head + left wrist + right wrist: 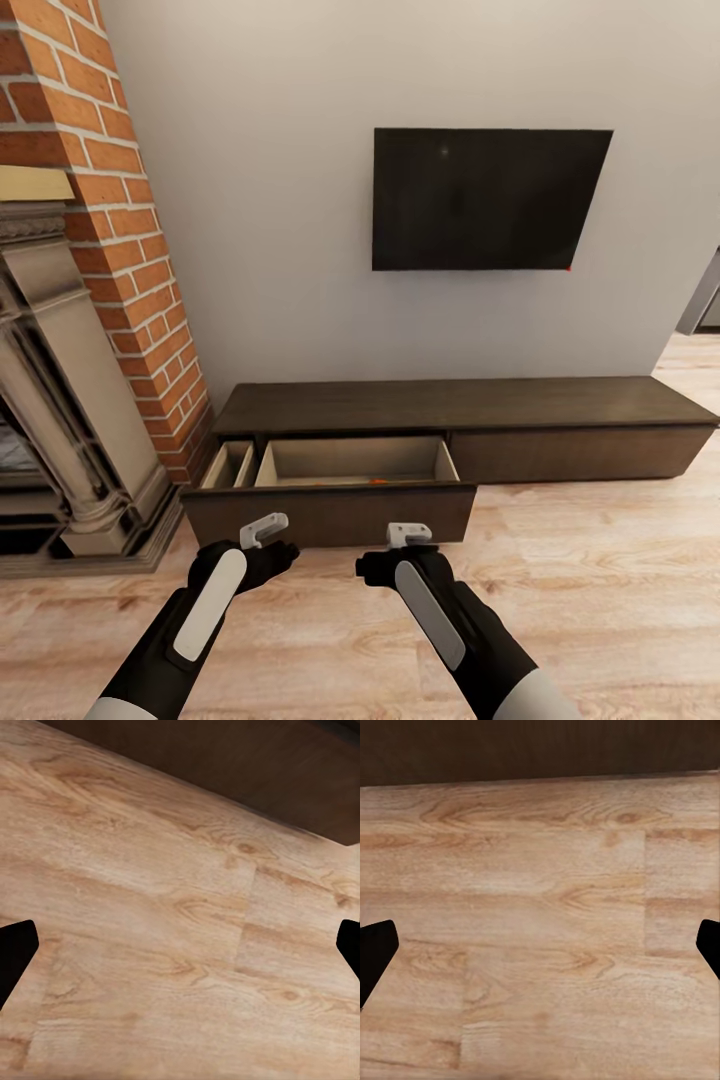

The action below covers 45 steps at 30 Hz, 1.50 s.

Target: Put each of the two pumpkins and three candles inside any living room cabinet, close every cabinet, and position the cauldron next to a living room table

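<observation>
Cabinet stands just beyond both claws, its left drawer pulled out — an orange speck inside, too small to identify. Left claw and right claw hang over the floor, fingers spread, empty.

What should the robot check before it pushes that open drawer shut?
1. Left drawer of the cabinet open: ok, pulled out.
2. Something orange inside: ok, a small bit shows at the front edge; what it is, cannot tell.
3. Candles inside: cannot tell.
4. Left gripper empty: ok, fingers apart over bare floor.
5. Right gripper empty: ok, open too.
6. Right drawer closed: ok.
</observation>
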Available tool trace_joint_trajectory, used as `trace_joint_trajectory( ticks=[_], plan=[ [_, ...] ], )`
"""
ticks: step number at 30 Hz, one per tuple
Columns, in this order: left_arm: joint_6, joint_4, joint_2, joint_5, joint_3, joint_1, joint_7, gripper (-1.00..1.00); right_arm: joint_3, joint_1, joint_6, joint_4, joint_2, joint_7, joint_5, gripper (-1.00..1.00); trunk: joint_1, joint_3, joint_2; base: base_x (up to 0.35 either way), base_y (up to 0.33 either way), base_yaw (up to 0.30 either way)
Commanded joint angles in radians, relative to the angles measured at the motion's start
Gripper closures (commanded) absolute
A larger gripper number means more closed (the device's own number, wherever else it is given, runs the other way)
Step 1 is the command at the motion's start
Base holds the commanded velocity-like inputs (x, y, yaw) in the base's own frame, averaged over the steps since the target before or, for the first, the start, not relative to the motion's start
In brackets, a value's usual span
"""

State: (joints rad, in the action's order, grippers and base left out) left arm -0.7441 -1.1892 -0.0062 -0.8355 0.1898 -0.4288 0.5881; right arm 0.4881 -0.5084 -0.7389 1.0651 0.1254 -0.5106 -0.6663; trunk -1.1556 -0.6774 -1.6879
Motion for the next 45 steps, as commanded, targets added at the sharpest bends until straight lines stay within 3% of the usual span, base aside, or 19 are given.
trace_joint_trajectory(
  ticks=[1, 10, 13, 21, 34, 45],
  plan=[
    [0.001, -0.001, 0.0, -0.01, 0.001, -0.001, 0.011, -1.0, 0.002, -0.001, 0.0, 0.003, -0.001, -0.01, -0.01, -1.0, -0.004, -0.004, -0.008, -0.006, 0.0, 0.0],
    [0.011, 0.004, 0.0, -0.005, 0.005, -0.001, 0.012, -1.0, 0.004, -0.001, 0.007, 0.008, 0.005, -0.012, -0.009, -1.0, -0.038, -0.032, -0.071, -0.001, 0.0, 0.0],
    [0.044, 0.011, 0.001, -0.001, 0.02, -0.001, 0.012, -1.0, 0.003, -0.001, 0.008, 0.008, 0.002, -0.012, -0.009, -1.0, -0.05, -0.042, -0.092, 0.0, 0.0, -0.049],
    [0.084, 0.013, 0.002, 0.053, 0.03, -0.001, 0.012, -1.0, 0.001, -0.001, 0.01, 0.008, 0.0, -0.011, -0.009, -1.0, -0.081, -0.067, -0.148, 0.0, 0.0, -0.018],
    [0.16, 0.018, 0.005, 0.081, 0.03, -0.001, 0.013, -1.0, 0.001, -0.001, 0.012, 0.009, 0.001, -0.016, -0.007, -1.0, -0.13, -0.108, -0.239, 0.0, 0.0, 0.0],
    [0.17, 0.031, 0.009, 0.099, 0.02, 0.0, 0.014, -1.0, 0.001, -0.001, 0.013, 0.01, 0.0, -0.015, -0.006, -1.0, -0.173, -0.142, -0.316, 0.0, 0.0, 0.0]
  ],
)
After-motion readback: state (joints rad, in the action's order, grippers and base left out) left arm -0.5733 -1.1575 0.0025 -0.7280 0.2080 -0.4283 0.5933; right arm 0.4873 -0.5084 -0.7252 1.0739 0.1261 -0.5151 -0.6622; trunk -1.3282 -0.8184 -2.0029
